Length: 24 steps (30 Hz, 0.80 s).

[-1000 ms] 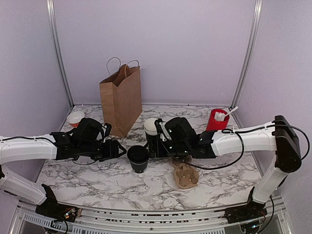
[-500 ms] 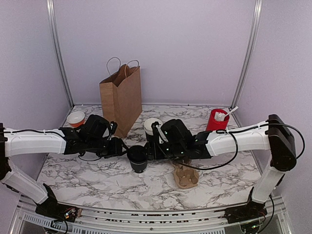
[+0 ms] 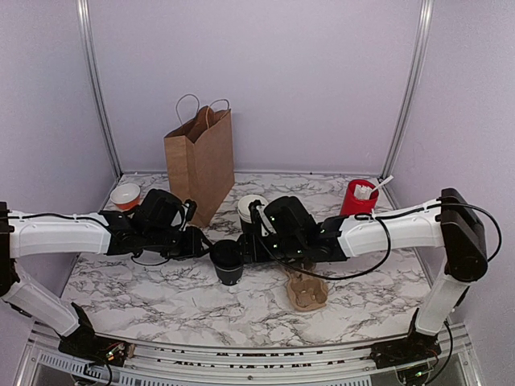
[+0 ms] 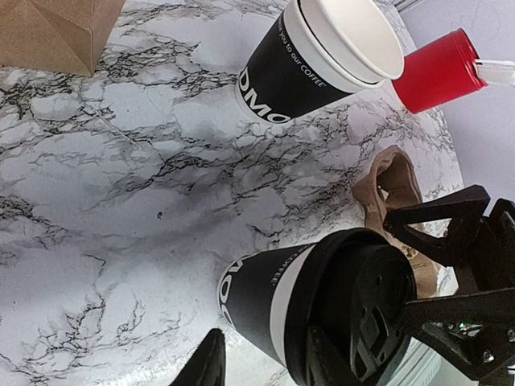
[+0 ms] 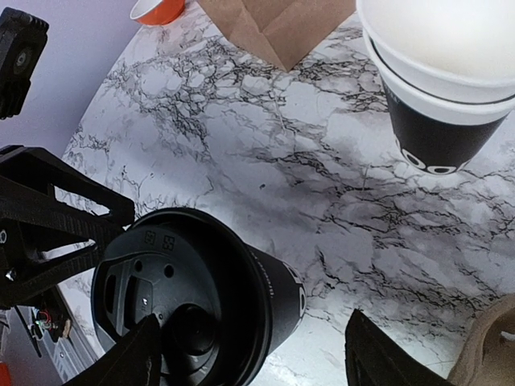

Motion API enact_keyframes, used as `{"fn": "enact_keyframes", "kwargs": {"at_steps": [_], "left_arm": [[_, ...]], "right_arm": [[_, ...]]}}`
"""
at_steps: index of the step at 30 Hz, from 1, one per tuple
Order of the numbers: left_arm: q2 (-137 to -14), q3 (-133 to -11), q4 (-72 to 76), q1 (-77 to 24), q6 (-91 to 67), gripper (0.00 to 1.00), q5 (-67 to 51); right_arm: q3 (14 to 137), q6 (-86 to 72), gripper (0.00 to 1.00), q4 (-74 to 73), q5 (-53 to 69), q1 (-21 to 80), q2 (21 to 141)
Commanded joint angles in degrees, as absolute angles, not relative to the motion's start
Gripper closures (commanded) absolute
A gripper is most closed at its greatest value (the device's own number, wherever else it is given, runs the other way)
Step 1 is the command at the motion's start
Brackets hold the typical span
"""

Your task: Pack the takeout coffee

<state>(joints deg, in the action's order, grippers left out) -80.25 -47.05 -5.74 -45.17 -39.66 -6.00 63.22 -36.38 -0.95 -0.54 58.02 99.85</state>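
The takeout coffee (image 3: 228, 261), a small black cup with a black lid, stands upright on the marble table (image 3: 161, 297). My left gripper (image 3: 199, 244) is close at its left and my right gripper (image 3: 246, 249) close at its right. In the left wrist view the lidded cup (image 4: 265, 297) reaches to the right past my part-open left fingers (image 4: 207, 363). In the right wrist view the same cup (image 5: 201, 297) sits between my wide-open right fingers (image 5: 378, 354), the left one overlapping the lid. I cannot tell whether any finger touches the cup.
A brown paper bag (image 3: 201, 161) stands open at the back. A lidless stack of white-rimmed black cups (image 3: 250, 210) is behind the coffee. A brown cup carrier (image 3: 306, 289) lies to its right. A red cup with white sticks (image 3: 357, 198) and an orange bowl (image 3: 125, 195) stand further back.
My left gripper has moved right, closer to the cup. My right gripper has shifted slightly left toward it. The cup has not moved.
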Motion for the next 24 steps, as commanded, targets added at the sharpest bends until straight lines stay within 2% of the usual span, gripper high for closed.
{"fn": "enact_keyframes", "kwargs": {"at_steps": [1, 24], "left_arm": [[-83.6, -43.6, -10.0, -46.0, -39.7, 0.67, -5.4], [-87.8, -35.9, -8.0, -47.7, -42.8, 0.70, -3.7]], "right_arm": [[62.4, -36.0, 0.25, -4.7, -1.8, 58.4, 101.8], [58.9, -37.4, 0.26, -3.8, -1.8, 58.4, 101.5]]}}
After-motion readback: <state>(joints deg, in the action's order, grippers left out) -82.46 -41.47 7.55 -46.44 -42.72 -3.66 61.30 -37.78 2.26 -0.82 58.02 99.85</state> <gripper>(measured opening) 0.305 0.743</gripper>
